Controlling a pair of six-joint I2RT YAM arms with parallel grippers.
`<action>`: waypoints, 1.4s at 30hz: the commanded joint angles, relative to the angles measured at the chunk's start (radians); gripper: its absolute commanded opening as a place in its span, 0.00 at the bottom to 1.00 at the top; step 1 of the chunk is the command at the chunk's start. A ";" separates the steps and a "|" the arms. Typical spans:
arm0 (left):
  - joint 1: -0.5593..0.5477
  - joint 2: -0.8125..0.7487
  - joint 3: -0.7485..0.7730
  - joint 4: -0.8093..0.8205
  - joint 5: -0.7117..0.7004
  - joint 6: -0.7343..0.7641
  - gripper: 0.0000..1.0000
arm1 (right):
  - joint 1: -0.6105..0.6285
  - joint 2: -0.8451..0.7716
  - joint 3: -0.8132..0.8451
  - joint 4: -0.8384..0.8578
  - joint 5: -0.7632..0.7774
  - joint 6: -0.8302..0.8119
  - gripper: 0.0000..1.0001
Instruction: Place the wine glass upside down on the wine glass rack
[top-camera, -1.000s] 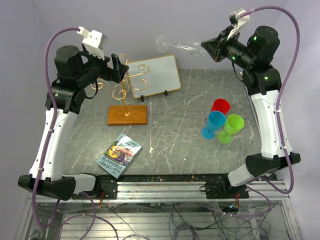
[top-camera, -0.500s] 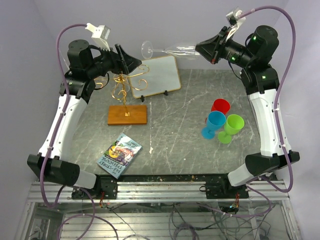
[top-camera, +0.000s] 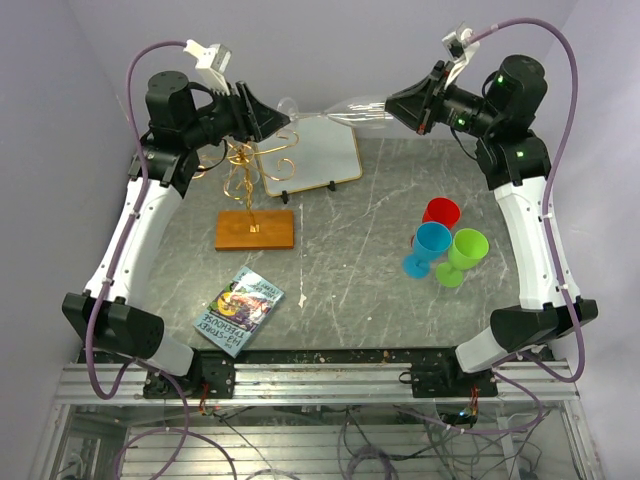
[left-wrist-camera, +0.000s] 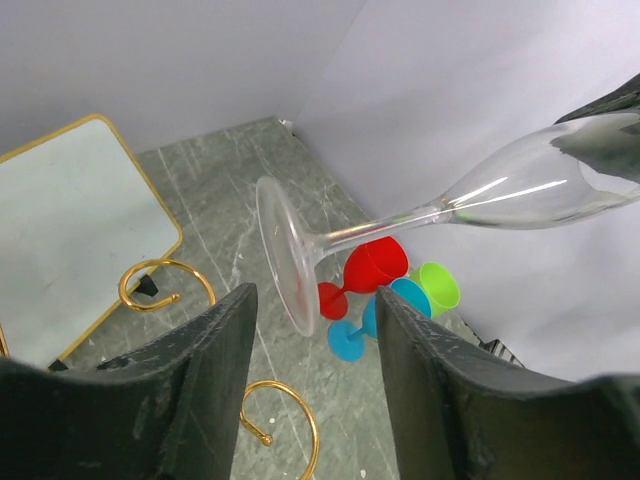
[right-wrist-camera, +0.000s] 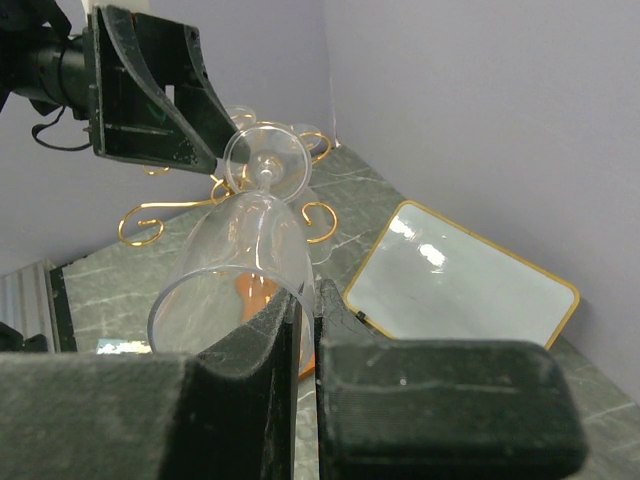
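Observation:
My right gripper (top-camera: 410, 106) is shut on the rim of the clear wine glass (top-camera: 355, 108) and holds it level in the air, foot toward the left arm. In the right wrist view the jaws pinch the bowl wall (right-wrist-camera: 250, 260). My left gripper (top-camera: 262, 120) is open, and the glass's foot (left-wrist-camera: 283, 255) sits just in front of its fingers, between them, touching neither. The gold wire wine glass rack (top-camera: 245, 172) on its orange-brown wooden base (top-camera: 255, 229) stands below the left gripper. Its scroll arms show in the left wrist view (left-wrist-camera: 165, 283).
A white gold-framed board (top-camera: 308, 148) leans behind the rack. Red (top-camera: 440, 214), blue (top-camera: 430, 246) and green (top-camera: 462, 254) plastic goblets stand at the right. A book (top-camera: 238, 309) lies near the front left. Lilac walls close in at the back and sides.
My right gripper has carried the glass leftward. My left gripper has swung right, so the glass's foot now lies at its open fingers.

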 joint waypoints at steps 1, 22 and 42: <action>-0.010 0.013 0.039 0.040 0.036 -0.006 0.58 | 0.002 -0.016 -0.004 0.051 -0.024 0.009 0.00; -0.027 0.009 0.037 0.027 0.022 0.020 0.27 | 0.002 -0.024 -0.016 0.045 -0.029 -0.006 0.00; 0.015 -0.057 0.016 -0.043 -0.095 0.113 0.07 | 0.002 -0.052 -0.026 -0.030 0.006 -0.132 0.47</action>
